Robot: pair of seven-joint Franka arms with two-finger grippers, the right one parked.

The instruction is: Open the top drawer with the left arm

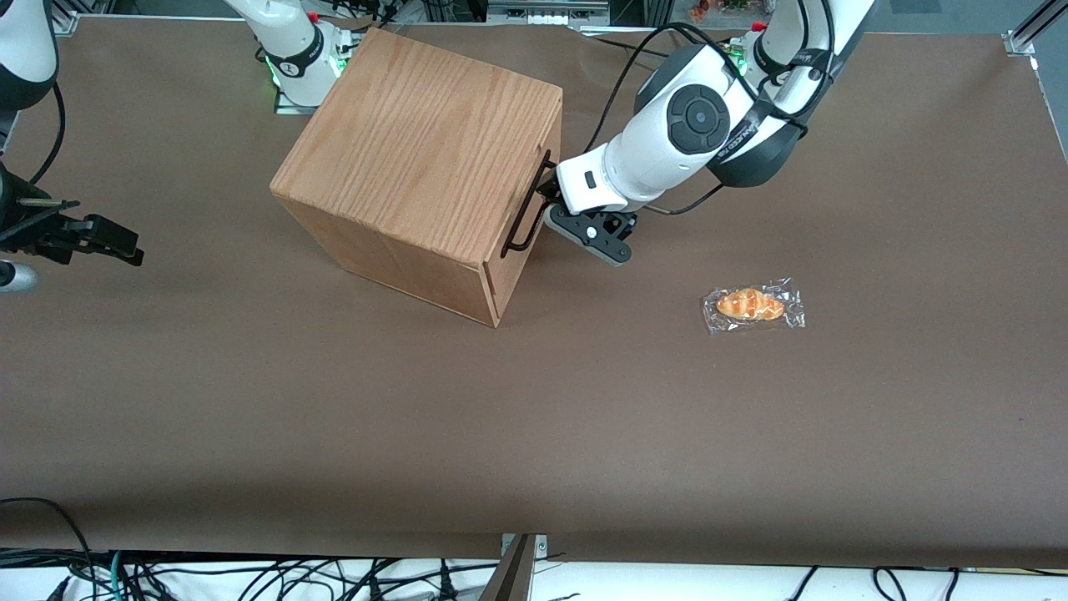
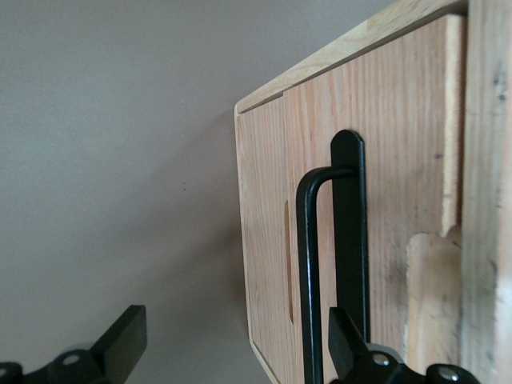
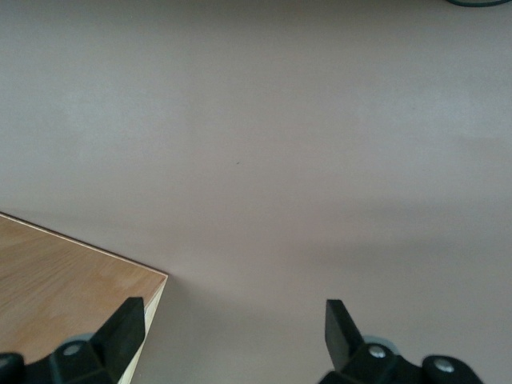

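The top drawer (image 2: pixel 400 152) is shut, its front panel flush with the oak box casing (image 1: pixel 425 159). Its thin black bar handle (image 1: pixel 526 204) stands off the front panel and also shows in the left wrist view (image 2: pixel 309 264). The left arm (image 1: pixel 692 125) reaches in toward the drawer's front. Its gripper (image 1: pixel 561 219) is open, right in front of the handle. In the wrist view the gripper (image 2: pixel 236 324) has one finger (image 2: pixel 346 340) up against the handle bar and the other finger (image 2: pixel 124 336) out over the bare table. Nothing is held.
A wrapped pastry (image 1: pixel 753 305) lies on the brown table (image 1: pixel 534 434), nearer the front camera than the gripper and toward the working arm's end. The box stands at an angle in the middle of the table.
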